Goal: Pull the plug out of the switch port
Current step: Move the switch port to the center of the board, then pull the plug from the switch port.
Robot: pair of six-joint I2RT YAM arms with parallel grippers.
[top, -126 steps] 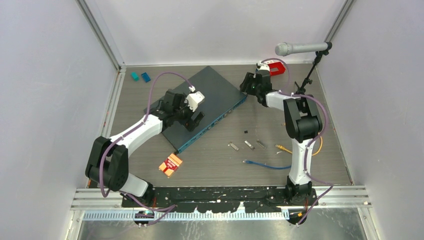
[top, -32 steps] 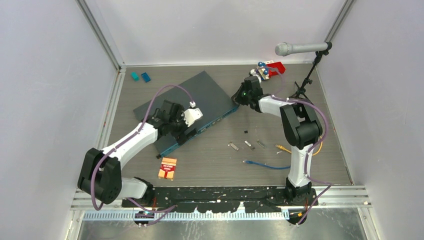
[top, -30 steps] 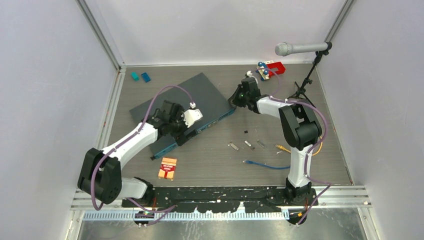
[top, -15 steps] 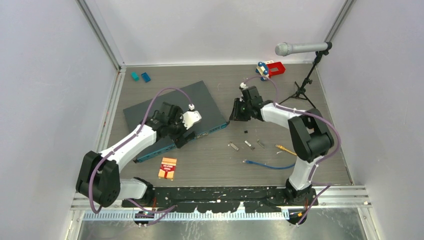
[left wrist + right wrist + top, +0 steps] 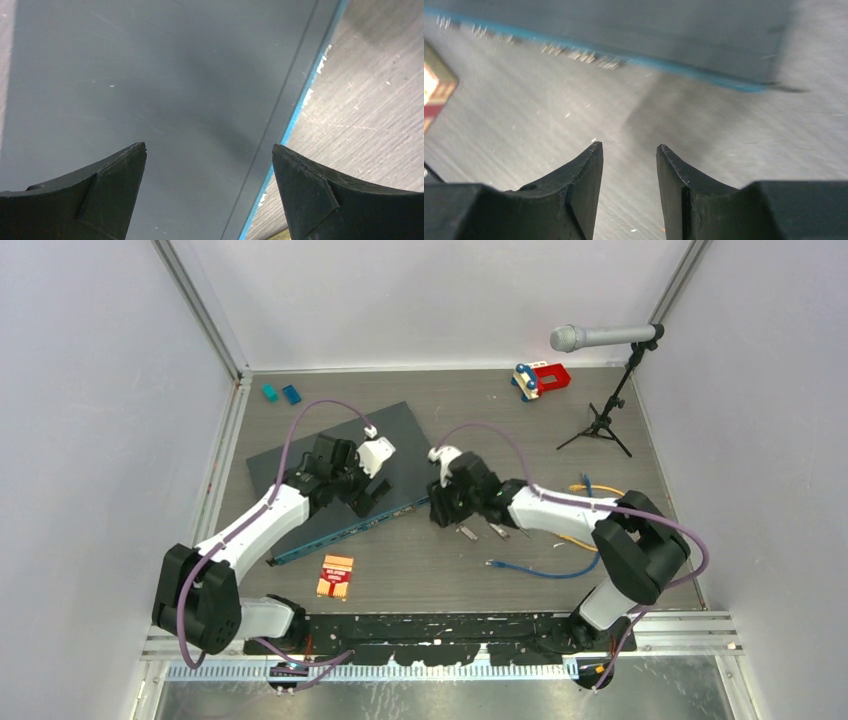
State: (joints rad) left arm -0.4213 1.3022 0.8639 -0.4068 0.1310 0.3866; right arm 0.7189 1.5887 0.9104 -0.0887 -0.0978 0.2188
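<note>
Right wrist view is showing my right pincer hanging half open and empty just before the switch and its blue socket edge on the bench, so I reckon I should be squaring up to the plug, which I cannot make out, while my wide-open, empty left pincer is hovering over its top.

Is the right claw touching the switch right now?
Apart. The right wrist view shows bare table between the right claw and the switch, whose blue front edge lies ahead of the fingertips.

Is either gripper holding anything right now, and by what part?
Nothing is held. Left gripper open over the switch; right gripper empty above the table.
</note>
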